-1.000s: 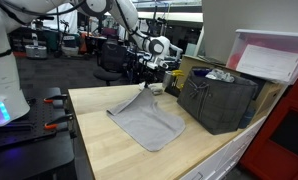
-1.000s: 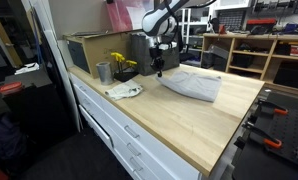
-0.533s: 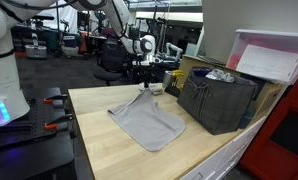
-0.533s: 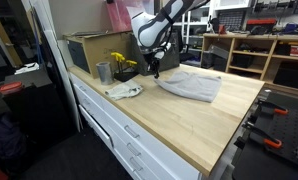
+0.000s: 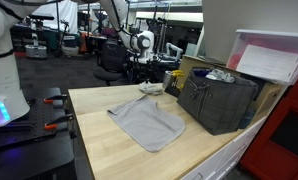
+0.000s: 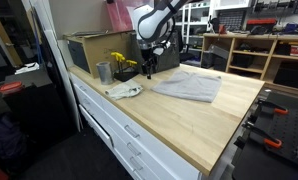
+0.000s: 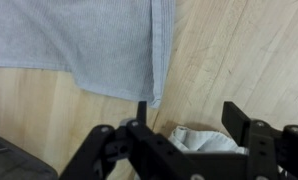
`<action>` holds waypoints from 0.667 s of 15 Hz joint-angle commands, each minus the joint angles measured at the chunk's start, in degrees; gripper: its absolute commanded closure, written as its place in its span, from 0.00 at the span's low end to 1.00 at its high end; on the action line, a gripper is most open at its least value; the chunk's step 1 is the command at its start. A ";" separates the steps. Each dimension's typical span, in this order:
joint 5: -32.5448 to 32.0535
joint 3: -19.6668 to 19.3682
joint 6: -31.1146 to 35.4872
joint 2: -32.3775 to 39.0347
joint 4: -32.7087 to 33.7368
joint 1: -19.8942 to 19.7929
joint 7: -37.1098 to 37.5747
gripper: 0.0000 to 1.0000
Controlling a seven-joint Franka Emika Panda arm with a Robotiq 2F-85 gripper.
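A grey cloth (image 5: 149,120) (image 6: 189,86) lies spread flat on the wooden table (image 5: 99,140). My gripper (image 5: 147,73) (image 6: 149,68) hangs well above the table beyond the cloth's far corner. In the wrist view the gripper (image 7: 189,118) is open, with wood and part of the white rag visible between its fingers and the cloth's corner (image 7: 149,90) just ahead of the left finger. A crumpled white rag (image 7: 204,140) (image 5: 152,88) (image 6: 124,91) lies on the table under the gripper, apart from the grey cloth.
A black crate (image 5: 217,98) stands on the table beside the cloth. A metal cup (image 6: 104,72) and yellow-handled tools (image 6: 122,62) sit near the white rag. A pink-and-white bin (image 5: 274,58) is behind the crate. Drawers (image 6: 119,130) run under the table's edge.
The gripper held the cloth's corner raised a second ago. It has moved sideways, opened and let go. The cloth now lies flat.
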 commanded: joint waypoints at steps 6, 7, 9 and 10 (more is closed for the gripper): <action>13.08 0.64 -4.13 -3.92 -9.81 -14.16 -7.80 0.00; 14.61 0.94 -5.04 -3.97 -10.92 -15.59 -9.01 0.00; 17.39 1.34 -7.00 -4.35 -13.48 -17.69 -11.22 0.00; 18.42 1.35 -7.92 -4.69 -14.95 -18.35 -11.97 0.00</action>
